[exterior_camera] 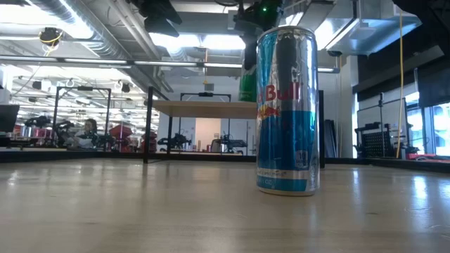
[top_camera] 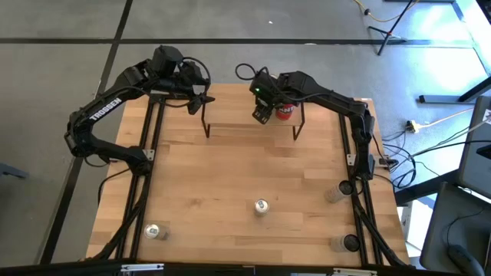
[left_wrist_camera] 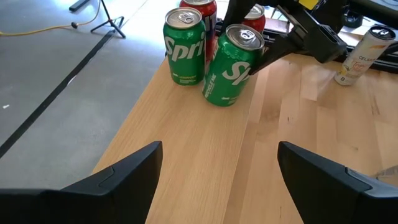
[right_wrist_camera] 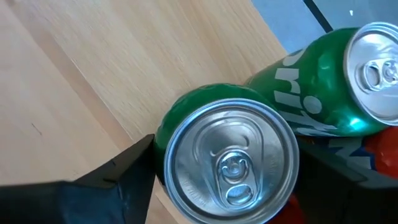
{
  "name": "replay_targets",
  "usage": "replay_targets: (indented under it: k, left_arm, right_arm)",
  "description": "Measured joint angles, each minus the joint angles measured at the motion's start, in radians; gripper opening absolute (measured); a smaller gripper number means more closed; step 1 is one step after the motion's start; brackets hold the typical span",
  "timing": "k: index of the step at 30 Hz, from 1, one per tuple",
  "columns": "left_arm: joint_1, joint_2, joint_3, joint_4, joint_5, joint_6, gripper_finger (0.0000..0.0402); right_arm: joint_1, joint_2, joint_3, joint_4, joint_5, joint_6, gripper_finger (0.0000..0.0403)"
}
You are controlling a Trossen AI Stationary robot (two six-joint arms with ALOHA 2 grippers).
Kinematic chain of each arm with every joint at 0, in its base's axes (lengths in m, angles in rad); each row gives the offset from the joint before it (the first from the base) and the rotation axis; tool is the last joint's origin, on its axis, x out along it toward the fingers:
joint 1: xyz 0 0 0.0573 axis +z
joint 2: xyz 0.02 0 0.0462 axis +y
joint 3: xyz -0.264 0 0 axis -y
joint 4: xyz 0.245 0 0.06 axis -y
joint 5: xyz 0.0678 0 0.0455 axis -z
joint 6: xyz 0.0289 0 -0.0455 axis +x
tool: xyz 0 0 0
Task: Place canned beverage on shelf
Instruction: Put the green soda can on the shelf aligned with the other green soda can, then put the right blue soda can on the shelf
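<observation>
Our right gripper point(right_wrist_camera: 227, 180) hides its tilted green can point(right_wrist_camera: 230, 165) top centre overhead, opening; two green cans point(left_wrist_camera: 185, 45) show on the shelf point(left_wrist_camera: 205, 143); left gripper point(left_wrist_camera: 217, 171) gapes empty.

High view: overhead, facing straight down; takes in the whole tabletop point(top_camera: 230, 184), both arms and the surrounding floor.

Low view: at tabletop level, facing level across the wood into the room; a blue-and-silver can point(exterior_camera: 287, 111) stands very near the lens, the shelf point(exterior_camera: 204, 107) farther back.

Left wrist view: on the left arm, looking obliquely down along the shelf top point(left_wrist_camera: 205, 155) toward two green cans point(left_wrist_camera: 231, 65) at its far part, with the right arm beyond.

Right wrist view: on the right arm, very close, looking almost straight down on a green can's lid point(right_wrist_camera: 231, 163).

Shared: the shelf appears in all four views; both wrist views take in the green cans.
</observation>
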Motion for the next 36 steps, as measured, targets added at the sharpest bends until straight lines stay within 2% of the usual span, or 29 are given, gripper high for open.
replay_targets:
  k: [6,11,22,30,36]
  left_arm:
    - [0.0,0.0,0.0,0.0,0.0,0.0,0.0314]
    - [0.0,0.0,0.0,0.0,0.0,0.003,0.0314]
    - [0.0,0.0,0.0,0.0,0.0,0.004,0.0314]
    - [0.0,0.0,0.0,0.0,0.001,0.004,0.0314]
    - [-0.01,0.0,0.0,0.0,0.028,0.003,0.0314]
  right_arm:
    - [0.0,0.0,-0.002,0.027,0.016,0.0,0.0342]
    - [0.0,0.0,-0.002,0.061,0.046,-0.018,0.0361]
    - [0.001,-0.001,-0.001,0.008,0.064,-0.13,0.0367]
    - [0.002,-0.016,0.004,-0.011,0.06,-0.156,0.0367]
    - [0.038,-0.03,0.125,-0.044,0.024,-0.153,0.0367]
